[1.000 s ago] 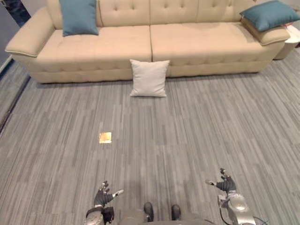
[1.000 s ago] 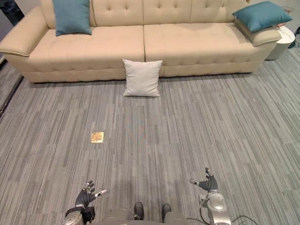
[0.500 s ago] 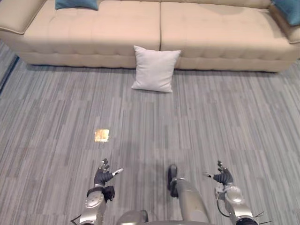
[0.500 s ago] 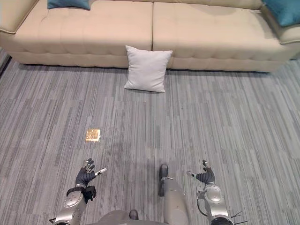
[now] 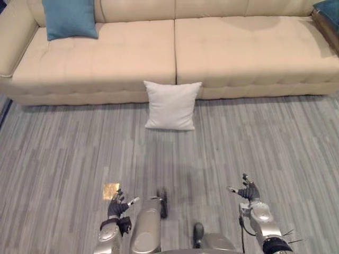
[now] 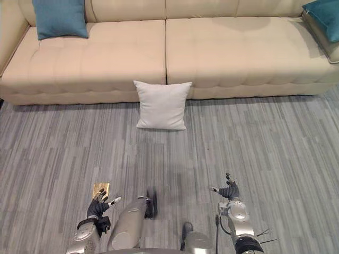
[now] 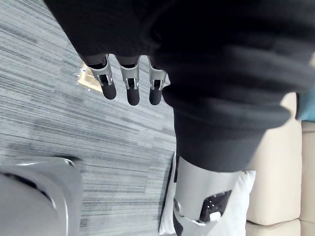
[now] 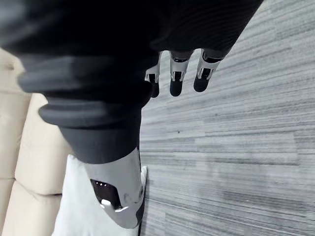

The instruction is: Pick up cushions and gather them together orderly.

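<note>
A white cushion (image 5: 172, 105) stands on the grey carpet (image 5: 275, 137), propped upright against the front of the beige sofa (image 5: 233, 53) just where its two seat sections meet. It is off the seat, so I'd guess it is the one to fetch first. A teal cushion (image 5: 69, 18) leans on the backrest at the sofa's left end, and a second teal cushion (image 6: 324, 11) lies at the right armrest, well apart. The robot's left hand (image 5: 115, 206) and right hand (image 5: 248, 191) hang low, fingers loosely spread and empty, well short of the white cushion. A small gold square (image 5: 110, 190) lies on the carpet just beside the left hand.
</note>
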Tool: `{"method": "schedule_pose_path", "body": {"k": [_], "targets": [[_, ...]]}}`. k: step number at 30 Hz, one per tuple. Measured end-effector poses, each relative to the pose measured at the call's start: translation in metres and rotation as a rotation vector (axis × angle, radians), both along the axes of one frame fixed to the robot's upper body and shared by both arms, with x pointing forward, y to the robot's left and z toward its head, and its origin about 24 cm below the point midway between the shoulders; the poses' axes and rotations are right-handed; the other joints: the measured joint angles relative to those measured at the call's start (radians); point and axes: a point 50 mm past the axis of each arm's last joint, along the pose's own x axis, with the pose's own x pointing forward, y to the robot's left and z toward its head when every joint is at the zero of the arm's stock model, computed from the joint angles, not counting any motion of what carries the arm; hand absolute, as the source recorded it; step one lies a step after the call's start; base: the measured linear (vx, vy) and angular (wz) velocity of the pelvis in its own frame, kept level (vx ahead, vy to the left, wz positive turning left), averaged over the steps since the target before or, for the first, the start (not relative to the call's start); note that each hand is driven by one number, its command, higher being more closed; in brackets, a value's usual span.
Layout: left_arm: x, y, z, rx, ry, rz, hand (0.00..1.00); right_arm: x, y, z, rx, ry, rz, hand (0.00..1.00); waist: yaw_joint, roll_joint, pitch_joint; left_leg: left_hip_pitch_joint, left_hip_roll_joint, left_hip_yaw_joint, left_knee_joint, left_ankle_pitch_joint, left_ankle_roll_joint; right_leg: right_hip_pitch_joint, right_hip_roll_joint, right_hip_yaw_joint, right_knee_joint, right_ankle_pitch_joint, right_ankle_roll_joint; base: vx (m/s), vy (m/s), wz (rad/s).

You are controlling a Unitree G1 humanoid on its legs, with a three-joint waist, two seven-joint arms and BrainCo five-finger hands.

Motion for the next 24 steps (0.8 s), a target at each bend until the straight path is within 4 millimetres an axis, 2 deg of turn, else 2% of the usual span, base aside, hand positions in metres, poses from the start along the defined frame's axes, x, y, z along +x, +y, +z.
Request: {"method": "schedule_pose_path", "body": {"k": [1, 2, 3, 4, 5, 6, 7, 8, 9, 10, 11, 12, 13, 14, 15, 16, 17, 18, 19, 20, 21, 22, 24], "targets": [[-0.001, -0.002, -0.002, -0.005, 0.008, -0.004, 0.0, -0.003, 0.0, -0.002, 0.003, 0.007, -0.002, 0.0, 0.0, -0.007, 0.0, 0.018, -0.022, 0.004, 0.036, -0.037, 0.045, -0.056, -0.027, 0.004, 0.18, -0.006, 0.017, 0.76, 0.29, 0.12], [-0.004, 0.001, -0.003, 0.0, 0.024, -0.003, 0.0, -0.006, 0.004, -0.005, 0.016, 0.016, -0.004, 0.0, -0.009, -0.022, 0.008, 0.075, -0.048, 0.007, 0.044, -0.082, 0.062, -0.145, -0.061, 0.03, 0.453, 0.04, 0.098, 0.64, 0.245, 0.13], [-0.005, 0.003, -0.004, 0.005, 0.032, -0.003, 0.0, -0.008, 0.007, -0.006, 0.025, 0.021, -0.003, 0.0, -0.015, -0.033, 0.013, 0.112, -0.06, 0.011, 0.042, -0.103, 0.069, -0.194, -0.075, 0.05, 0.599, 0.061, 0.143, 0.61, 0.21, 0.21], [-0.006, 0.005, -0.005, 0.014, 0.043, -0.005, 0.0, -0.009, 0.011, -0.008, 0.036, 0.026, -0.001, 0.0, -0.031, -0.04, 0.019, 0.175, -0.074, 0.007, 0.039, -0.131, 0.08, -0.258, -0.093, 0.056, 0.79, 0.061, 0.141, 0.47, 0.118, 0.2], [-0.007, 0.006, -0.005, 0.019, 0.049, -0.012, 0.0, -0.011, 0.014, -0.01, 0.042, 0.034, 0.004, 0.0, -0.037, -0.04, 0.021, 0.262, -0.08, 0.005, 0.011, -0.148, 0.089, -0.323, -0.097, 0.041, 0.923, 0.046, 0.108, 0.69, 0.162, 0.2], [-0.006, 0.008, -0.004, 0.024, 0.047, -0.013, 0.0, -0.011, 0.016, -0.01, 0.041, 0.036, 0.02, 0.0, -0.043, -0.039, 0.021, 0.327, -0.081, 0.004, -0.026, -0.149, 0.091, -0.367, -0.092, 0.022, 0.941, 0.032, 0.083, 0.55, 0.113, 0.12], [-0.006, 0.01, -0.003, 0.031, 0.044, -0.013, 0.0, -0.008, 0.02, -0.009, 0.04, 0.028, 0.038, 0.0, -0.052, -0.036, 0.022, 0.395, -0.079, -0.005, -0.078, -0.149, 0.091, -0.404, -0.085, -0.016, 0.906, 0.019, 0.062, 0.52, 0.069, 0.11], [-0.004, 0.013, -0.002, 0.041, 0.038, -0.015, 0.0, -0.006, 0.023, -0.008, 0.042, 0.024, 0.053, 0.0, -0.057, -0.031, 0.024, 0.466, -0.068, -0.006, -0.138, -0.149, 0.09, -0.445, -0.065, -0.062, 0.796, 0.005, 0.038, 0.61, 0.009, 0.11], [-0.001, 0.014, 0.0, 0.046, 0.027, -0.018, 0.0, -0.004, 0.023, -0.007, 0.041, 0.02, 0.061, 0.0, -0.057, -0.029, 0.025, 0.522, -0.052, -0.006, -0.183, -0.15, 0.088, -0.492, -0.039, -0.124, 0.597, 0.007, 0.031, 0.51, -0.007, 0.1], [0.0, 0.014, 0.0, 0.046, 0.025, -0.019, 0.0, -0.004, 0.023, -0.007, 0.041, 0.02, 0.064, 0.0, -0.057, -0.028, 0.025, 0.531, -0.048, -0.006, -0.189, -0.151, 0.085, -0.498, -0.032, -0.135, 0.55, 0.012, 0.032, 0.52, -0.037, 0.15], [0.0, 0.015, 0.001, 0.05, 0.023, -0.02, 0.0, -0.003, 0.024, -0.007, 0.043, 0.018, 0.07, 0.0, -0.059, -0.03, 0.024, 0.561, -0.039, -0.009, -0.208, -0.166, 0.057, -0.509, 0.006, -0.164, 0.35, 0.071, 0.018, 0.44, -0.054, 0.25], [-0.001, 0.015, 0.0, 0.054, 0.031, -0.024, 0.0, -0.007, 0.024, -0.009, 0.047, 0.03, 0.069, 0.0, -0.058, -0.04, 0.02, 0.591, -0.041, -0.012, -0.212, -0.194, 0.014, -0.511, 0.039, -0.142, 0.168, 0.181, -0.003, 0.55, -0.077, 0.32], [-0.003, 0.016, -0.001, 0.056, 0.035, -0.024, 0.0, -0.011, 0.024, -0.011, 0.048, 0.041, 0.066, 0.0, -0.058, -0.052, 0.014, 0.606, -0.047, -0.02, -0.209, -0.209, -0.008, -0.511, 0.051, -0.116, 0.108, 0.261, -0.024, 0.68, -0.169, 0.61], [-0.005, 0.011, -0.004, 0.04, 0.048, -0.022, 0.0, -0.019, 0.018, -0.015, 0.038, 0.066, 0.058, 0.0, -0.074, -0.043, 0.009, 0.625, -0.039, -0.062, -0.191, -0.241, -0.032, -0.492, 0.06, -0.094, 0.111, 0.376, -0.081, 0.57, -0.145, 0.47], [-0.005, 0.007, -0.005, 0.03, 0.053, -0.021, 0.0, -0.021, 0.016, -0.015, 0.033, 0.077, 0.055, 0.0, -0.075, -0.014, 0.003, 0.627, -0.014, -0.065, -0.175, -0.248, -0.042, -0.496, 0.078, -0.113, 0.129, 0.379, -0.087, 0.67, -0.191, 0.49], [-0.006, 0.006, -0.006, 0.036, 0.056, -0.033, 0.0, -0.017, 0.016, -0.012, 0.033, 0.057, 0.056, 0.0, -0.083, -0.004, -0.004, 0.598, 0.011, -0.066, -0.112, -0.238, -0.066, -0.487, 0.084, -0.132, 0.137, 0.337, -0.108, 0.52, -0.147, 0.21], [-0.004, 0.003, -0.005, 0.03, 0.051, -0.036, 0.0, -0.015, 0.014, -0.01, 0.029, 0.043, 0.053, 0.0, -0.088, 0.007, 0.0, 0.55, 0.028, -0.058, 0.022, -0.224, -0.096, -0.443, 0.098, -0.142, 0.107, 0.316, -0.11, 0.49, -0.166, 0.25], [-0.003, 0.002, -0.006, 0.025, 0.049, -0.036, 0.0, -0.015, 0.014, -0.01, 0.028, 0.046, 0.053, 0.0, -0.087, 0.009, 0.0, 0.51, 0.04, -0.052, 0.113, -0.204, -0.129, -0.41, 0.106, -0.14, 0.082, 0.311, -0.11, 0.43, -0.138, 0.14], [-0.004, -0.001, -0.007, 0.016, 0.05, -0.037, 0.0, -0.017, 0.014, -0.011, 0.029, 0.051, 0.051, 0.0, -0.078, 0.009, 0.001, 0.455, 0.081, -0.029, 0.266, -0.233, -0.138, -0.338, 0.119, -0.139, 0.031, 0.304, -0.118, 0.37, -0.093, 0.02], [-0.005, -0.006, -0.008, 0.005, 0.054, -0.039, 0.0, -0.018, 0.013, -0.011, 0.028, 0.052, 0.045, 0.0, -0.071, 0.01, 0.001, 0.415, 0.11, 0.001, 0.325, -0.268, -0.115, -0.277, 0.126, -0.139, -0.005, 0.299, -0.123, 0.35, -0.069, -0.04], [-0.005, -0.008, -0.008, 0.0, 0.055, -0.041, 0.0, -0.017, 0.012, -0.01, 0.026, 0.044, 0.043, 0.0, -0.066, 0.009, 0.001, 0.395, 0.114, 0.007, 0.321, -0.274, -0.104, -0.258, 0.126, -0.136, -0.016, 0.298, -0.122, 0.3, -0.022, -0.24], [-0.004, -0.012, -0.009, -0.007, 0.053, -0.057, 0.0, -0.012, 0.011, -0.006, 0.021, 0.023, 0.042, 0.0, -0.051, 0.012, 0.0, 0.354, 0.113, 0.006, 0.268, -0.278, -0.097, -0.239, 0.125, -0.118, -0.03, 0.298, -0.122, 0.25, 0.023, -0.44], [-0.005, -0.015, -0.01, -0.015, 0.058, -0.063, 0.0, -0.005, 0.009, -0.002, 0.018, -0.001, 0.039, 0.0, -0.047, 0.018, 0.002, 0.296, 0.114, -0.014, 0.142, -0.271, -0.102, -0.236, 0.122, -0.094, -0.032, 0.289, -0.107, 0.21, 0.081, -0.45]]}}
